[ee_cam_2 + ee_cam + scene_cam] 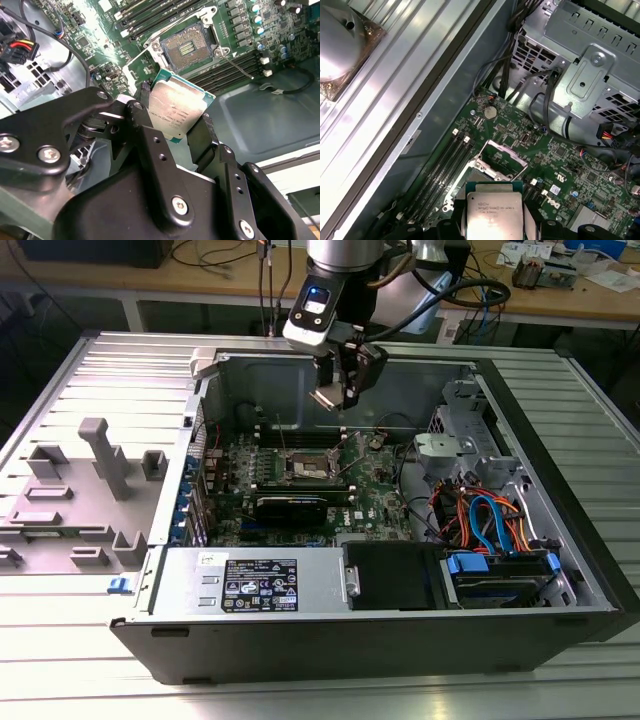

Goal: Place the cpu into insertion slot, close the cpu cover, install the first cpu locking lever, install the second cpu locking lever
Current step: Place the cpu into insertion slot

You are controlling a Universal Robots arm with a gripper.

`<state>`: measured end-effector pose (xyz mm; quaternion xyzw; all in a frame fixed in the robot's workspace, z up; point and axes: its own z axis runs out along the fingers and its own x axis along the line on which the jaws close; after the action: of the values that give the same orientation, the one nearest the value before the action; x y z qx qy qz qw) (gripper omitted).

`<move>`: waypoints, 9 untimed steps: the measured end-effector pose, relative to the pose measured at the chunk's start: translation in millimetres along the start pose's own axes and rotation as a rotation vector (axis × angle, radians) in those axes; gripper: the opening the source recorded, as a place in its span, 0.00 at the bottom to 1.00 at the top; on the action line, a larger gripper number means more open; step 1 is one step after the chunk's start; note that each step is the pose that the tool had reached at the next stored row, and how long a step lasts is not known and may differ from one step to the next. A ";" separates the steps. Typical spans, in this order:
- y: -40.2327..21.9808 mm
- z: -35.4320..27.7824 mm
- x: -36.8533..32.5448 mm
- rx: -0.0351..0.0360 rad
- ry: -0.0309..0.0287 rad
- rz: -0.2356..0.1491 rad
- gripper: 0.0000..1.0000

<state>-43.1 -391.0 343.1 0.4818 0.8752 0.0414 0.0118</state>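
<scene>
Second wrist view: gripper (175,114) fingers (201,132) are clamping the cpu (177,112) at two edges, the insertion slot (186,47) lying bare beyond. First wrist view: cpu is cutting off part of that slot. Exterior view: gripper is hovering at one o'clock from it, cpu barely discernible.

**Chip held above the board, socket uncovered**

The cpu (494,217) sits pale side up between the dark fingers (454,223) of the gripper (494,226), which press against two opposite edges of it. Just beyond the chip, on the green motherboard (555,165), the insertion slot (501,162) shows its silvery rim and dark centre, with nothing seated in it. Long black memory slots (445,167) run beside the socket, and a coin battery (491,112) lies farther along the board. A perforated metal drive cage (592,75) stands past the battery, with black cables (540,107) looping under it. The grey case wall (450,85) borders the ribbed table (385,95)
</scene>
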 end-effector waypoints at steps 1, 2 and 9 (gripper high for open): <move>0.0 0.2 0.0 -0.0001 -0.0012 0.013 0.54; 0.0 0.4 0.0 -0.0004 -0.0020 0.024 0.54; -0.6 2.2 0.2 -0.0020 -0.0088 0.104 0.54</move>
<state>-43.7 -391.0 340.9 0.5269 0.8488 0.0407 0.0139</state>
